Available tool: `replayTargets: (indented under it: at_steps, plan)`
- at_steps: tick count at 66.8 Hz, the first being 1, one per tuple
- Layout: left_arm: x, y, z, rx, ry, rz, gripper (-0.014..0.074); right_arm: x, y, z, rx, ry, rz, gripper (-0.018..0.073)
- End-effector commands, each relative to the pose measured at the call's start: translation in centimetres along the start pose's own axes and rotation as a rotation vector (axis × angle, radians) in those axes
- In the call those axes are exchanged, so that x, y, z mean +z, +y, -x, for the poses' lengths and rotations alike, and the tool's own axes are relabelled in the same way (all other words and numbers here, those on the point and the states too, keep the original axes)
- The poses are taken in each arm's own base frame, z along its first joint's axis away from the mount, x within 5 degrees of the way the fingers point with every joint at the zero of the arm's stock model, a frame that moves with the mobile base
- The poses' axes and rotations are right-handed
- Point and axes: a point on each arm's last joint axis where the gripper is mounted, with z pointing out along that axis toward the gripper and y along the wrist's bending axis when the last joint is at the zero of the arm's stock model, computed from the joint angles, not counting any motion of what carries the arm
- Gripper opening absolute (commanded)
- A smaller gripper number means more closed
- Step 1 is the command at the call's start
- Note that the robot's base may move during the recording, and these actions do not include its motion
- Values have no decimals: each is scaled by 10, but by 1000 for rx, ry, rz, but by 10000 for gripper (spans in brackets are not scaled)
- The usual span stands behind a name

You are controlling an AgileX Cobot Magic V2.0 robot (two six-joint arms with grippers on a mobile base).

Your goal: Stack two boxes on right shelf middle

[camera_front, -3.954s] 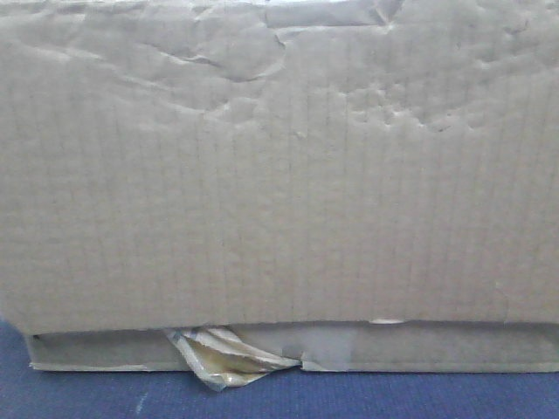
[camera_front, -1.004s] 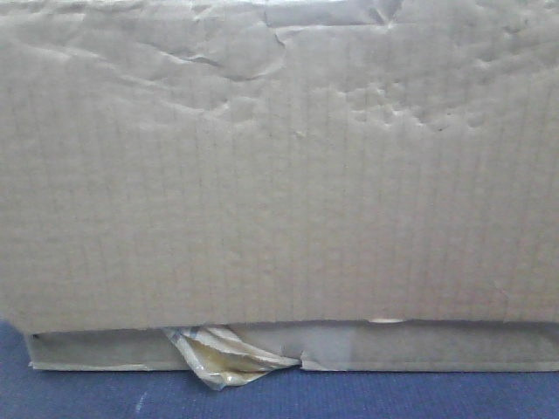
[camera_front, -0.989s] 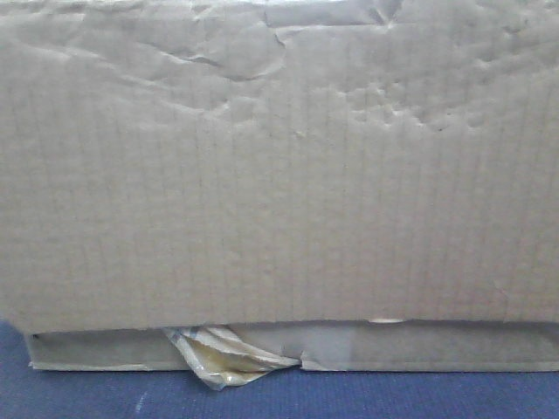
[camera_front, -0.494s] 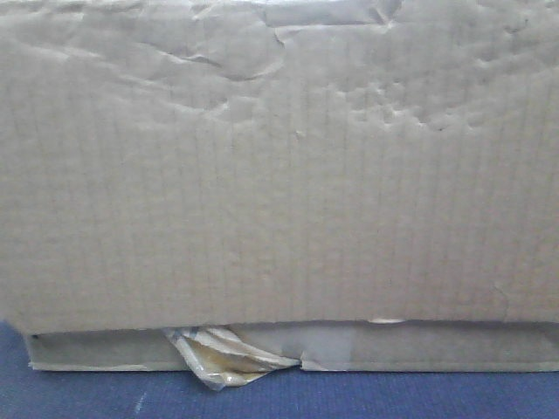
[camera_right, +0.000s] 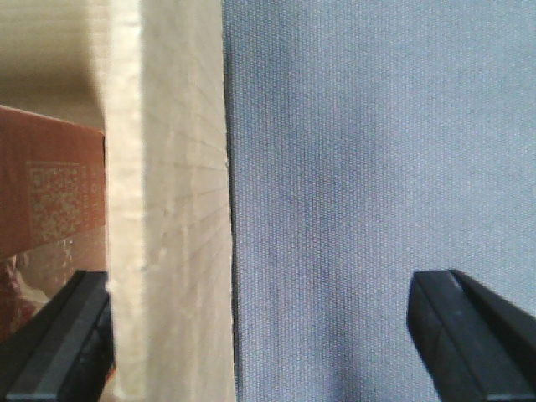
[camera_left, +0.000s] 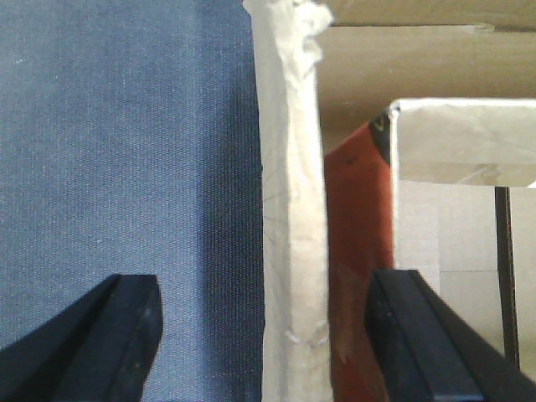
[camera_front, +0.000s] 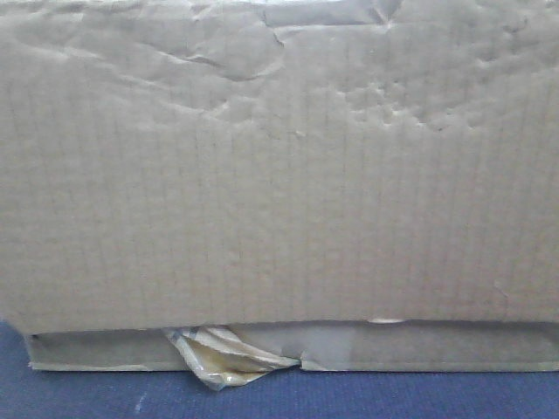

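In 4 seconds the tall cardboard box (camera_front: 279,175) barely stirs atop the thin flat box (camera_front: 437,347) on the blue tabletop (camera_front: 419,397), my left hand (camera_left: 264,289) and right hand (camera_right: 264,289) spread open astride cardboard walls, so I judge the lift to the shelf unstarted.

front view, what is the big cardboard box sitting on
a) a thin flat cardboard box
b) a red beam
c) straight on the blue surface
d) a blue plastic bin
a: a thin flat box shows under the bottom edge of the big box, with a yellowish tape scrap at its front, and only that thin one lies on the blue surface.
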Motion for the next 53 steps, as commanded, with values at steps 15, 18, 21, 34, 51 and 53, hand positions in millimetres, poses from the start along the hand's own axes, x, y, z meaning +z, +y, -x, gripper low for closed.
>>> replayTargets:
  at_steps: [15,18,21,34,51,53]
  plan:
    - [-12,6,-2,0,-34,13,401,-2,-1,0,-5,-15,-7,559]
    - [-12,6,-2,0,-34,13,401,-2,-1,0,-5,-15,-7,559]
    - [-12,6,-2,0,-34,13,401,-2,-1,0,-5,-15,-7,559]
    - [-11,5,-3,-1,-28,12,401,-2,-1,0,-5,-15,-7,559]
    - [3,6,-12,8,27,29,401,-2,-1,0,-5,-15,-7,559]
    - [6,6,-14,10,38,34,401,-2,-1,0,-5,-15,-7,559]
